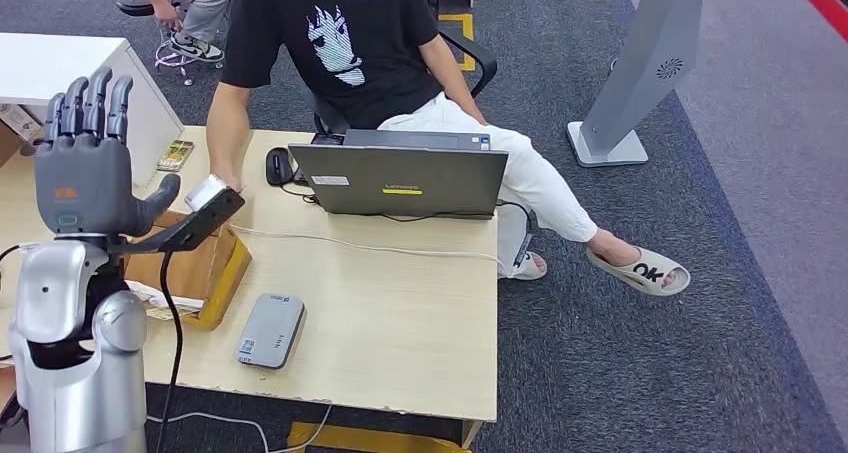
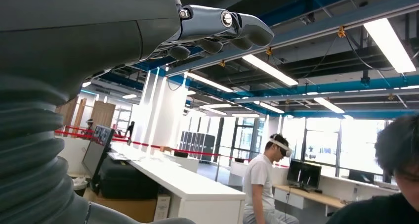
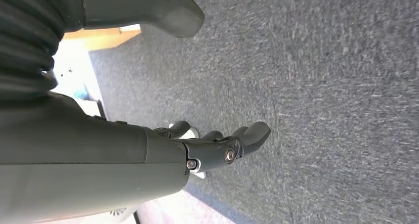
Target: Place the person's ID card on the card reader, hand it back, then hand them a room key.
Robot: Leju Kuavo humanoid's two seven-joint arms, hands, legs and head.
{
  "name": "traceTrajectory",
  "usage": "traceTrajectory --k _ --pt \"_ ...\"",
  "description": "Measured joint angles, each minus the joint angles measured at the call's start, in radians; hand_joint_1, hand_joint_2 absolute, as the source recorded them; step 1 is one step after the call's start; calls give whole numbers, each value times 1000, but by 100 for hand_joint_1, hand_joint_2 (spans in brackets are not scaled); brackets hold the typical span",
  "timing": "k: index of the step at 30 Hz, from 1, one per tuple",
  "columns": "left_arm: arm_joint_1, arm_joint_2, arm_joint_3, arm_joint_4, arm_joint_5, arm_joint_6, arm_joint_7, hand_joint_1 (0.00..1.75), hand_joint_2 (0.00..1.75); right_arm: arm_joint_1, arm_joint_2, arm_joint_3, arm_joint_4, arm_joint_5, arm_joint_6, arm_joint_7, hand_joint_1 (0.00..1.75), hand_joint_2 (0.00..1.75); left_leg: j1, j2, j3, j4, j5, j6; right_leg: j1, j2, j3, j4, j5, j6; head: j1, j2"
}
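Observation:
My left hand (image 1: 85, 168) is raised at the table's left side, fingers straight up and spread, with nothing in it. Its fingers (image 2: 222, 28) show against the ceiling in the left wrist view. Just right of its thumb, the whitish part of my wrist camera sits on its black mount, in front of the person's hand (image 1: 228, 181). The grey card reader (image 1: 270, 330) lies flat near the table's front edge. My right hand (image 3: 217, 147) hangs over grey carpet, fingers loosely extended and empty.
A wooden box (image 1: 205, 268) stands beside my left arm, with a black flat piece and a cable (image 1: 190, 228) above it. An open laptop (image 1: 400, 178), a mouse (image 1: 279, 165) and a small gadget (image 1: 175, 155) lie at the table's far side. The seated person (image 1: 350, 43) faces me.

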State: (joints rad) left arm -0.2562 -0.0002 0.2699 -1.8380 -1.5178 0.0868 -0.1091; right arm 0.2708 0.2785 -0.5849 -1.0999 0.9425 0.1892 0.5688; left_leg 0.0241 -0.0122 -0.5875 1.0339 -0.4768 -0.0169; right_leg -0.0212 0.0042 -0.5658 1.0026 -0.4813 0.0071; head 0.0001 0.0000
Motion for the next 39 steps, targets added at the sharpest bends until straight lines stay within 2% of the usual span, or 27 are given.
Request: traceTrajectory --k 5,8,20,24,30,34,39 --pt "218 -8 3 -131 -6 -24 1 0 175 20 0 18 -15 -31 -12 17 0 175 0 0 0 0 -2 0 0 0 -1 0 -3 1 0 0" --pt "292 -10 3 -180 2 -29 2 0 175 25 0 22 -21 -34 -13 17 0 175 0 -1 -1 0 -3 0 0 -2 0 0 -3 2 0 0" --pt "349 -11 4 -235 1 -40 15 0 175 27 1 32 -29 -35 -13 17 0 175 0 -1 0 0 -2 0 -1 -2 1 0 -3 2 0 0" --pt "400 -11 18 -268 -6 -42 29 0 175 28 1 32 -29 -40 -14 10 0 175 0 -1 0 0 -3 1 -1 -1 1 0 -3 2 0 0" --pt "482 -10 49 -304 -43 -183 27 0 175 29 1 31 -30 -34 -11 -4 0 175 0 -1 0 0 -4 1 -1 -2 1 0 -3 2 0 0" --pt "559 13 53 -310 -51 -285 124 0 175 28 1 17 -32 -12 4 -14 0 175 0 -1 0 0 -4 1 -1 -1 1 0 -3 2 0 0" --pt "613 59 67 -301 -52 -307 220 0 175 25 1 -8 -32 12 22 -19 0 175 0 -2 0 0 -4 1 -1 -3 1 0 -4 2 0 0"
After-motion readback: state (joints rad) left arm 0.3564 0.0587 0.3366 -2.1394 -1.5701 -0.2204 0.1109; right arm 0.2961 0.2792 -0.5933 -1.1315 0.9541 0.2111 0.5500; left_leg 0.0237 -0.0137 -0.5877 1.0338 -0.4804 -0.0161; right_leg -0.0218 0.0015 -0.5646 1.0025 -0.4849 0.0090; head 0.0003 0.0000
